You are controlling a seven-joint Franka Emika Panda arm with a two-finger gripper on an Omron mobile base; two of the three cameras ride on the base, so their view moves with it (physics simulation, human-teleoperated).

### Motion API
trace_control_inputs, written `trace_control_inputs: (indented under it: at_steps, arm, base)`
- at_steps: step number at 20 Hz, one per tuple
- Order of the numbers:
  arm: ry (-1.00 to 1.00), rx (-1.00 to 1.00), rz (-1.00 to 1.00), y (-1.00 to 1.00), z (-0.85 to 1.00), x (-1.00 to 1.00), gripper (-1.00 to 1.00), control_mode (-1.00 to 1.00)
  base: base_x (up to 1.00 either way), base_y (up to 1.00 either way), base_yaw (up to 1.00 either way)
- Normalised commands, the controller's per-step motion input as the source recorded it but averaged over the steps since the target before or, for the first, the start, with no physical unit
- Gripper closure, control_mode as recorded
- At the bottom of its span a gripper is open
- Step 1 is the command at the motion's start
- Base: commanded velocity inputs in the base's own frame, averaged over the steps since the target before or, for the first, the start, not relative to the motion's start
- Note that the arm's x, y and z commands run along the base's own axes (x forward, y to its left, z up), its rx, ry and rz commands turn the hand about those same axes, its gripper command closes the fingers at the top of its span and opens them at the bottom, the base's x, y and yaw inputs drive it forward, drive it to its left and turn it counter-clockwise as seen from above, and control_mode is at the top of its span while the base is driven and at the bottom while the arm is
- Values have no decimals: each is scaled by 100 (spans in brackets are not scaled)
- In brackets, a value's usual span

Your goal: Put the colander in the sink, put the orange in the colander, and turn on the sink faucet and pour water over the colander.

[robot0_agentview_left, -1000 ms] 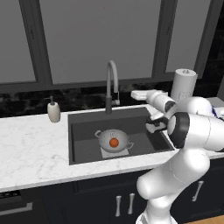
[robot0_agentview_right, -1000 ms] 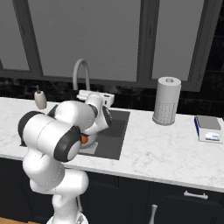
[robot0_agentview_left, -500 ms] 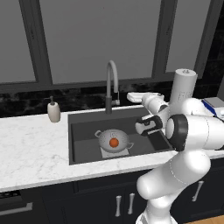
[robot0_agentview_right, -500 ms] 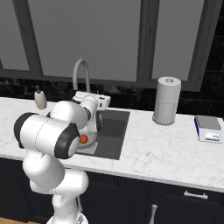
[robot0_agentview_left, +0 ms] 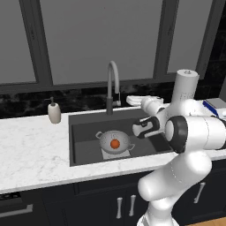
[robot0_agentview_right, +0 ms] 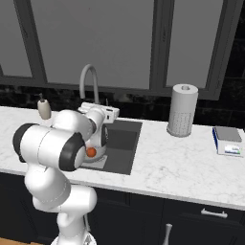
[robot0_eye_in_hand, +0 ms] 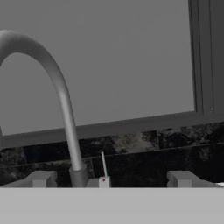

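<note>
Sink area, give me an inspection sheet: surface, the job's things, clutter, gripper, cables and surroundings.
Surface: white marbled counter around a dark sink.
Job's things: colander stands in the sink; orange lies inside it; sink faucet upright behind the basin, no water seen.
Clutter: soap dispenser, paper towel roll, small box.
Gripper: gripper open, empty, level with the faucet base, at its right.
Cables: nothing seen.
Surroundings: window panes, dark backsplash, dark cabinets below.
</note>
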Motion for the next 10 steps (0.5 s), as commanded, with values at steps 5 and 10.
trace_control_inputs:
  at_steps: [5,10]
  arm:
    - [-6,0,2,0,-28,29,-100,-100]
    - [-7,0,3,0,-48,20,-100,-100]
  base:
    - [0,0,0]
    - [0,0,0]
